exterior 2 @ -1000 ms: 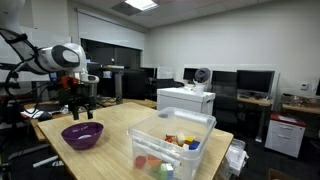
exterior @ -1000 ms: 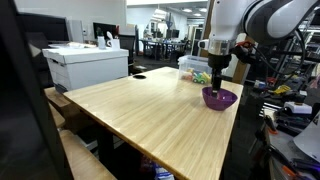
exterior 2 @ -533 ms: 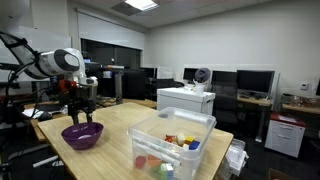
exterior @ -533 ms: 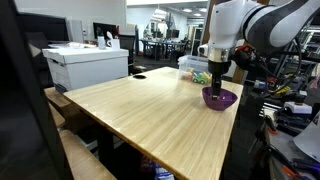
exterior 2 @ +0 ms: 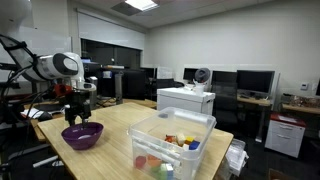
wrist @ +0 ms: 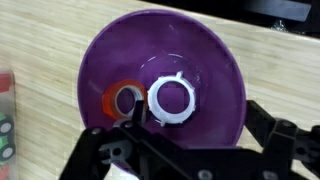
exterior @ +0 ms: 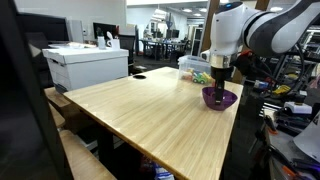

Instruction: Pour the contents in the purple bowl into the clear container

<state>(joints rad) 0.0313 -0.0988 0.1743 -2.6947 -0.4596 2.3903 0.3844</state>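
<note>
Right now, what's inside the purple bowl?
The purple bowl holds a white ring and a smaller orange ring, side by side. The open gripper covers its near edge; anything there is hidden.

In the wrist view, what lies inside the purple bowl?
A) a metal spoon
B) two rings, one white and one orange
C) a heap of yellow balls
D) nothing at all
B: the wrist view shows a white ring and a smaller orange ring lying side by side on the bottom of the purple bowl.
</note>
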